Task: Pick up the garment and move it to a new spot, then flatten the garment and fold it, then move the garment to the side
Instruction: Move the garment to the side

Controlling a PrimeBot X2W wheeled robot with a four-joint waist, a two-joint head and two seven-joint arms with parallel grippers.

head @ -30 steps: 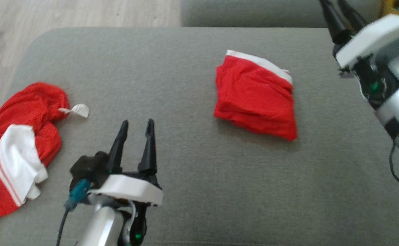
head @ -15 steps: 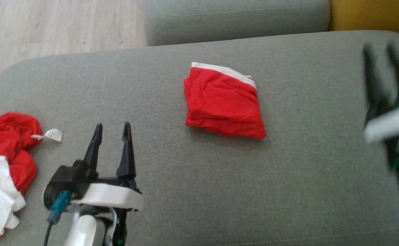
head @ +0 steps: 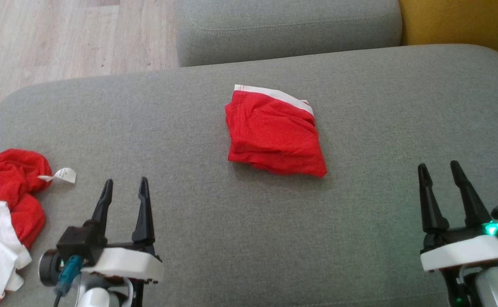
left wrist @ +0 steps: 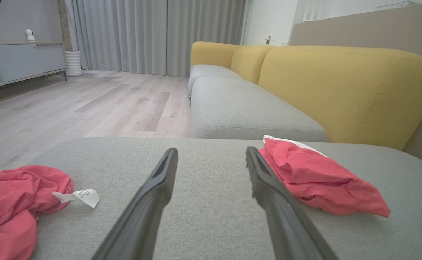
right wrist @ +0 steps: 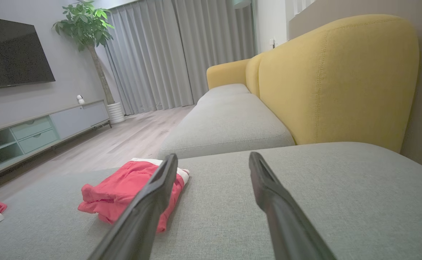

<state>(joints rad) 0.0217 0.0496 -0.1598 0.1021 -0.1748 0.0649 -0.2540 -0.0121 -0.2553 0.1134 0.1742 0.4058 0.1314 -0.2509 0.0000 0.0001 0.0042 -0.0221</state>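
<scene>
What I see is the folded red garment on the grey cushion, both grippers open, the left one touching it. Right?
No: the head view shows the left gripper apart from the folded red garment, nearer the robot. The garment does lie on the grey cushion, and the right gripper is open too.

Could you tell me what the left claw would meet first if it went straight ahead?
Probably nothing: the left claw points along bare cushion, passing left of the folded garment; depth unclear.

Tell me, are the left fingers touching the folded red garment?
Apart: the head view shows grey cushion between the left fingers and the folded red garment.
</scene>
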